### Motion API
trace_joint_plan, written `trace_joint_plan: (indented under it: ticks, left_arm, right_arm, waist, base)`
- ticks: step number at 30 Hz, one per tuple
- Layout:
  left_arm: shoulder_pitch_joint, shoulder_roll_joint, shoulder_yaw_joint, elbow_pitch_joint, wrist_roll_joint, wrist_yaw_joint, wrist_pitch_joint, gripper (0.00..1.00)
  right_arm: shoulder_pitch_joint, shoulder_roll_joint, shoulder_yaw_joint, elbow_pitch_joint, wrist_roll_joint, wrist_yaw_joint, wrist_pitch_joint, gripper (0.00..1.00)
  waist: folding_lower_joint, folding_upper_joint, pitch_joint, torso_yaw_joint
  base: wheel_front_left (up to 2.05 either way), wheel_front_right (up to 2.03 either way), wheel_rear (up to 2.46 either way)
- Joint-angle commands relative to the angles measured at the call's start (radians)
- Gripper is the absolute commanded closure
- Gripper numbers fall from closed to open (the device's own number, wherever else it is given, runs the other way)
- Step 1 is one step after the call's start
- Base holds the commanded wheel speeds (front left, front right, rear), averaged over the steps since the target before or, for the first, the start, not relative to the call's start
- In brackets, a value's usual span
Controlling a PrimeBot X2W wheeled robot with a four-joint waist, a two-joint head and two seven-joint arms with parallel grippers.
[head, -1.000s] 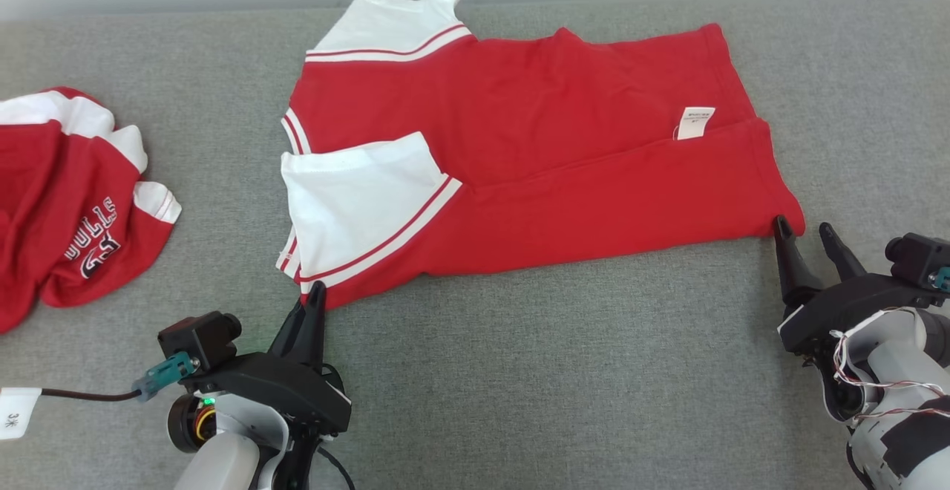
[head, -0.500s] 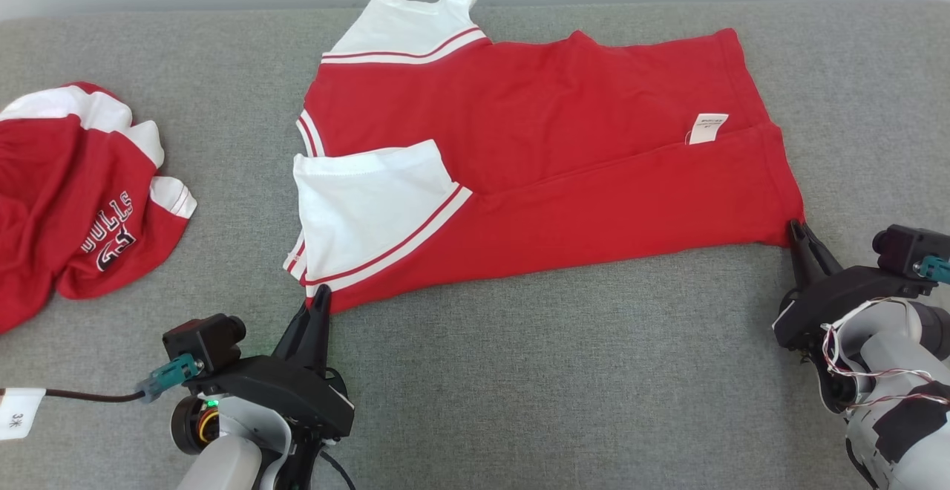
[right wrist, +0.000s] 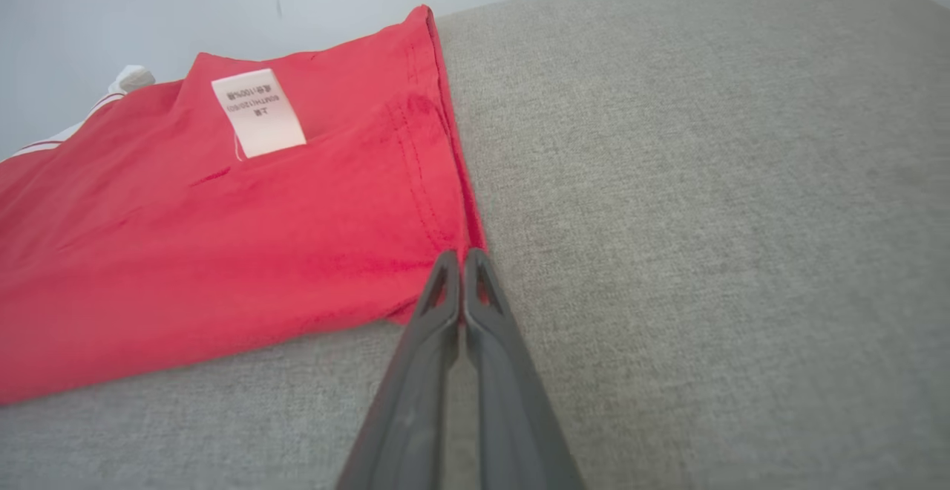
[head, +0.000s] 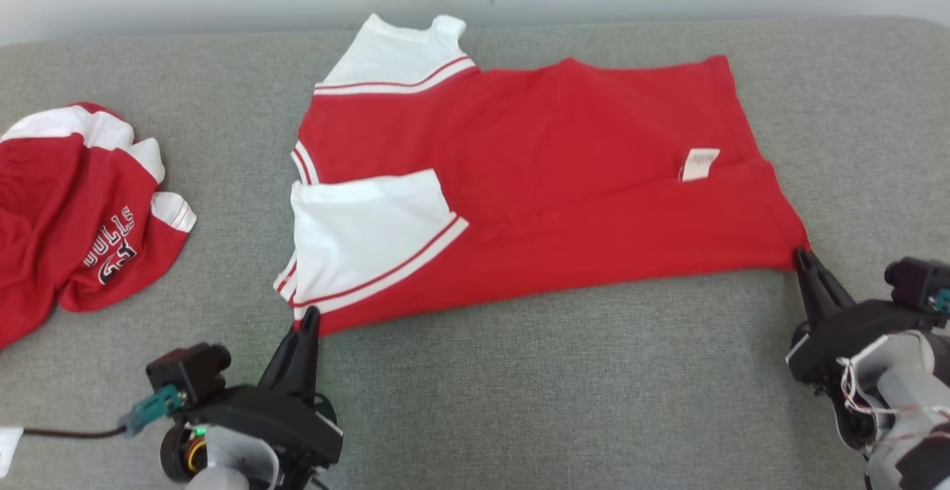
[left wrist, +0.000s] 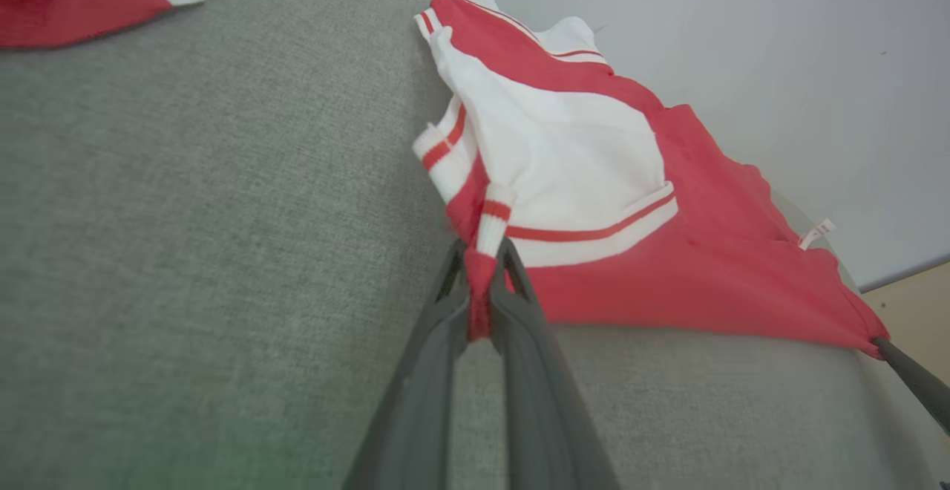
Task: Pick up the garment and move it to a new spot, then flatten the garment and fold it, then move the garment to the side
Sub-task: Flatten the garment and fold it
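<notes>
- Red garment (head: 519,200) spread flat, ctr of head view.
- Left wrist view: left gripper (left wrist: 481,282) pinching striped sleeve corner.
- Right wrist view: right gripper (right wrist: 462,263) clamped on hem corner; label (right wrist: 258,111) upper left.

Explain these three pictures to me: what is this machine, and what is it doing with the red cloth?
It is a robot with two arms, each ending in two long dark fingers. The wide picture comes from a camera on its head, looking down at a grey padded surface. The other two come from cameras on its wrists, each looking along that arm's fingers. A red and white shirt lies spread out, partly folded. The left fingers are shut on its near corner, by the white sleeve. The right fingers are shut at the other near corner and seem to pinch it. A second shirt lies crumpled at the left.
</notes>
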Motion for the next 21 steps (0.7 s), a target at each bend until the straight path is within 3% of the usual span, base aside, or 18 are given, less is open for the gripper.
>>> trace_joint_plan:
  ticks: [1,12,21]
  left_arm:
    - [0.032,0.012,0.006,-0.021,-0.006,0.006,-0.002,1.0]
    - [0.178,0.044,0.008,-0.164,-0.027,0.037,0.01,1.0]
    - [0.346,0.078,-0.015,-0.323,-0.041,0.089,0.059,1.0]
  right_arm:
    - [0.034,-0.015,-0.001,-0.014,0.012,-0.002,-0.001,1.0]
    - [0.208,-0.095,-0.013,-0.162,0.021,-0.003,-0.001,1.0]
    - [0.364,-0.135,-0.107,-0.294,-0.02,-0.003,-0.001,1.0]
  waist:
    - [0.0,0.0,-0.006,-0.004]
    - [0.0,0.0,-0.02,-0.017]
    - [0.0,0.0,-0.036,-0.029]
  base:
    - [0.0,0.0,0.0]
    - [0.0,0.0,0.0]
    - [0.0,0.0,0.0]
